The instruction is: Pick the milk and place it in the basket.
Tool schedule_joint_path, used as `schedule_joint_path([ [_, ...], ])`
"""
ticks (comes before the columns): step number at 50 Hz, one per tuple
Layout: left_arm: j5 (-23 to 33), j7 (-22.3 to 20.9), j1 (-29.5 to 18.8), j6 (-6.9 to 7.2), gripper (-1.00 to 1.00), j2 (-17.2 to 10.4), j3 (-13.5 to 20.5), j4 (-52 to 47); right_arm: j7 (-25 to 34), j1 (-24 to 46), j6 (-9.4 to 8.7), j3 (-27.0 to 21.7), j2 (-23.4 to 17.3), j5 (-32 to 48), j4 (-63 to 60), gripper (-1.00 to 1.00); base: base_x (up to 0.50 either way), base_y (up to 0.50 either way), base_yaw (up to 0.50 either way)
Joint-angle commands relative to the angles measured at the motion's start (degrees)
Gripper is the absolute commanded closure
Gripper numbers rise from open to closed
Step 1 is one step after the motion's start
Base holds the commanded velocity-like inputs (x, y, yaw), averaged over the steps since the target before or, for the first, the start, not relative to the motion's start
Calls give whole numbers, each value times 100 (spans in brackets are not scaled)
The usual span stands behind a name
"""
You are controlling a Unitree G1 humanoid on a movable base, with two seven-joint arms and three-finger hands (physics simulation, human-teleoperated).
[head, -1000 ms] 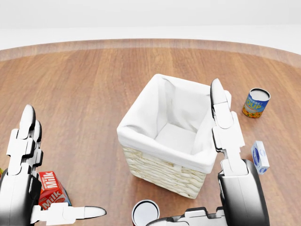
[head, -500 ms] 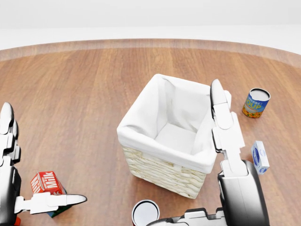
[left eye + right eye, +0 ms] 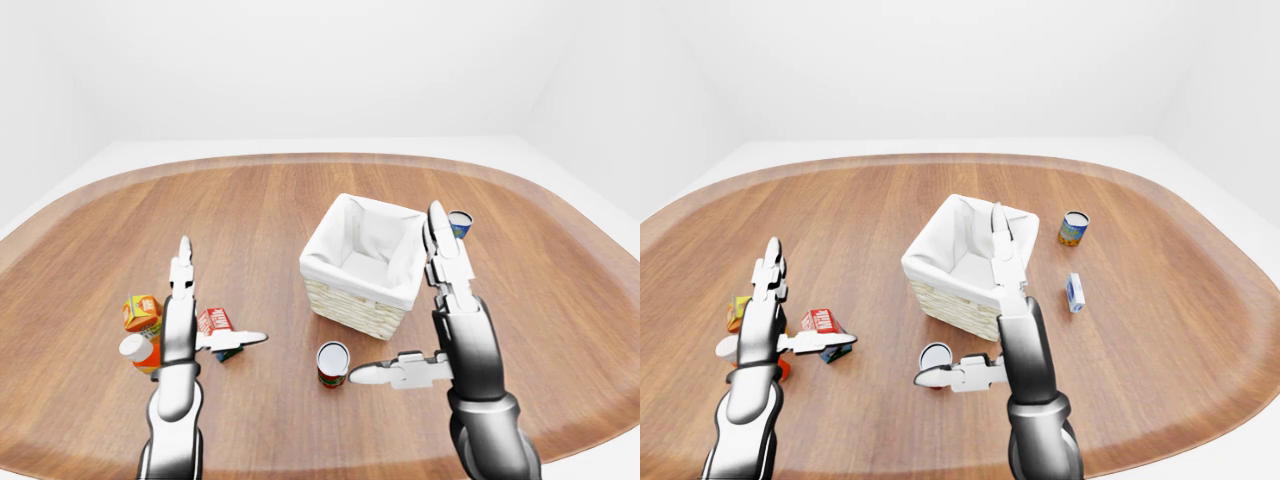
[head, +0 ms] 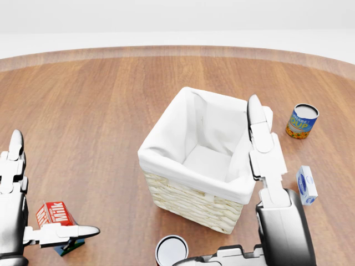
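At far left of the left-eye view: orange carton (image 3: 142, 312) and an orange bottle with white cap (image 3: 135, 350), standing on the table (image 3: 260, 220) just beside the left arm.

Left hand (image 4: 22, 216) — fingers spread, nothing gripped; thumb laid across the near face of the milk (image 4: 55, 214), upright fingers to the carton's left.

Milk — red carton, white lettering, upright on the table at lower left of the head view, well apart from the basket.

Basket (image 4: 191, 202) — wicker, white cloth liner, open and empty, at centre.

Tin can (image 4: 171, 249) — near the basket's lower edge.

Right hand (image 4: 266, 160) — fingers extended, holding nothing, raised beside the basket's right rim.

Soup can (image 4: 302, 121) and small blue-and-white box (image 4: 307, 184) — at right, apart from the basket.

Handling note: centre the carton between thumb and fingers, close squarely on opposite faces without tipping it toward the orange items, then lift clear over the rim.
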State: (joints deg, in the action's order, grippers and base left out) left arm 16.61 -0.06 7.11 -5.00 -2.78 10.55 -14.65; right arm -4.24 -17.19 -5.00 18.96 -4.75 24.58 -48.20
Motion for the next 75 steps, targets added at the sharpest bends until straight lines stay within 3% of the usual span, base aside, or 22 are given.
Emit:
schedule_joint_path([
  [1, 46, 143, -258, 0, -100, -140, 25, 668, -11, -6, 0, 2, -2, -5, 22, -100, 0, 0, 0],
  [17, 4, 336, -519, 0, -100, -317, 112, 1296, -9, -19, 0, 59, -29, -100, -38, -100, 0, 0, 0],
  [47, -91, 281, -577, 0, -100, -409, 264, 1305, -20, -8, 0, 115, -43, -58, -129, -100, 0, 0, 0],
  [75, -128, 657, -931, 0, -100, -630, 228, 2408, -82, -70, 0, 180, -89, -53, -122, -100, 0, 0, 0],
])
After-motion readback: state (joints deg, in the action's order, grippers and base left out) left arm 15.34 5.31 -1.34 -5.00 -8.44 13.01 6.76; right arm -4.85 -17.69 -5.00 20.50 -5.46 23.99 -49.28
